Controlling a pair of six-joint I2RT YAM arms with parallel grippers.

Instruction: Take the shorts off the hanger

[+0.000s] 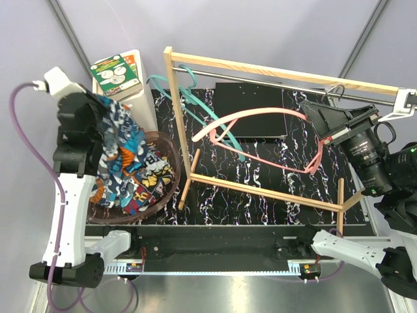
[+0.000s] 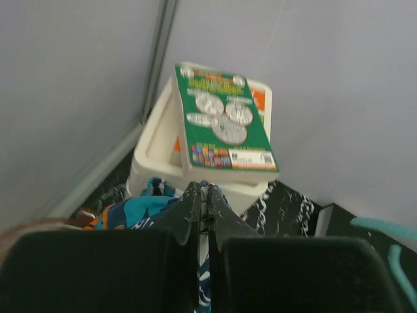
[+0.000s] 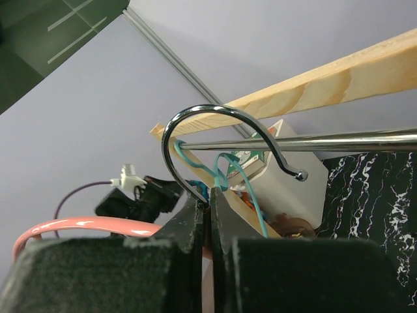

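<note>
Pale grey-lilac walls (image 1: 260,32) are closing the space on the far sides, and thin metal strips (image 1: 73,36) are running slantwise across them. A table top (image 1: 260,212), black with white marble veins, is filling the middle. A wooden rack (image 1: 273,70) is standing on it. At the far left a white container (image 1: 144,104) is carrying a green booklet (image 1: 116,73). Soft, even light is falling everywhere.

shorts (image 1: 146,179) in bowl (image 1: 174,163), left of rack (image 1: 260,186); bin (image 1: 142,98) behind bowl; hanger (image 1: 260,111) on rack rail.

Marbled table (image 1: 260,212) carries wooden rack (image 1: 280,70), brown bowl (image 1: 163,147), white bin (image 1: 140,98).
</note>
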